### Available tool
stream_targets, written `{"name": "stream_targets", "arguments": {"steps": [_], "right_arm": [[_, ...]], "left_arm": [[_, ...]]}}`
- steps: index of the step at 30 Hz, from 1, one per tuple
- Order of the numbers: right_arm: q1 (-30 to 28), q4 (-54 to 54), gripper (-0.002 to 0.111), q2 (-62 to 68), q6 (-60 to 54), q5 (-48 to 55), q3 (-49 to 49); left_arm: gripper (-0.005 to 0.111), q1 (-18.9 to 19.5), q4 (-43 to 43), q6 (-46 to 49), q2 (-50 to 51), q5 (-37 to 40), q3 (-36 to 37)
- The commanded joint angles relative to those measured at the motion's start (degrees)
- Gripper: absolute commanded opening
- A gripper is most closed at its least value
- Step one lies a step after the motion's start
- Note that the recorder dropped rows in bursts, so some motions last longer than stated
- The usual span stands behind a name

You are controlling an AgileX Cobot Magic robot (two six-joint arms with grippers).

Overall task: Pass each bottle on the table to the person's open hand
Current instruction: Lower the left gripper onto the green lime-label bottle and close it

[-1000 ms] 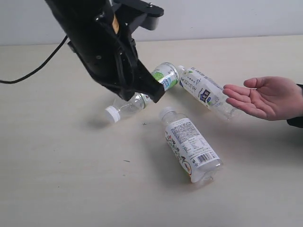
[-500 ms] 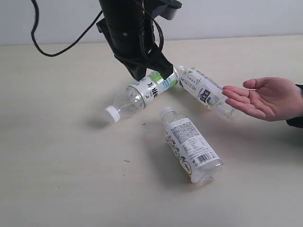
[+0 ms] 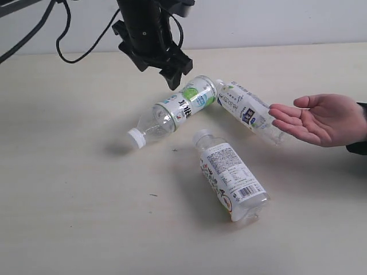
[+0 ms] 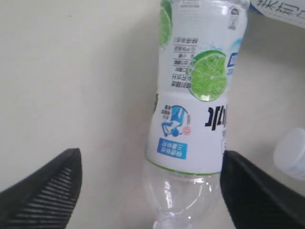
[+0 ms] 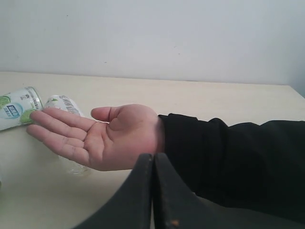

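Note:
Three white-capped bottles lie on the table point(image 3: 74, 189). A lime-label bottle point(image 3: 179, 107) point(image 4: 195, 109) points its cap to the left. A second bottle point(image 3: 249, 110) rests just beside the fingertips of the person's open hand point(image 3: 321, 117) point(image 5: 100, 138). A third bottle point(image 3: 232, 180) lies nearer the front. My left gripper point(image 3: 174, 71) point(image 4: 150, 191) hovers open over the lime-label bottle, one finger on each side of its clear shoulder, not gripping. My right gripper point(image 5: 153, 160) is shut and empty, low in front of the hand.
A black cable point(image 3: 74, 48) loops from the left arm over the table's far left. The person's black sleeve point(image 5: 228, 157) reaches in from the right edge. The third bottle's white cap point(image 4: 291, 153) lies close beside the lime-label bottle.
The left arm has swung back and to the right, uncovering the lime-label bottle, and now hangs over its far end. The bottles and the hand have not moved.

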Motion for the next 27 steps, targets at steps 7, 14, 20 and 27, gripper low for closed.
{"name": "stream_targets", "arguments": {"steps": [7,14,20,27], "right_arm": [[0.1,-0.4,0.0,-0.4,0.1,-0.4,0.2],[0.1,-0.4,0.0,-0.4,0.1,-0.4,0.2],[0.1,-0.4,0.0,-0.4,0.1,-0.4,0.2],[0.1,-0.4,0.0,-0.4,0.1,-0.4,0.2]], "left_arm": [[0.077,-0.2,-3.5,6.5,2.6,-6.0,-0.5],[0.077,-0.2,-3.6,6.2,5.4,-9.0,-0.5],[0.077,-0.2,-4.5,5.7,6.4,-9.7,-0.5],[0.077,-0.2,-5.4,5.6,8.0,-9.7,-0.5]]}}
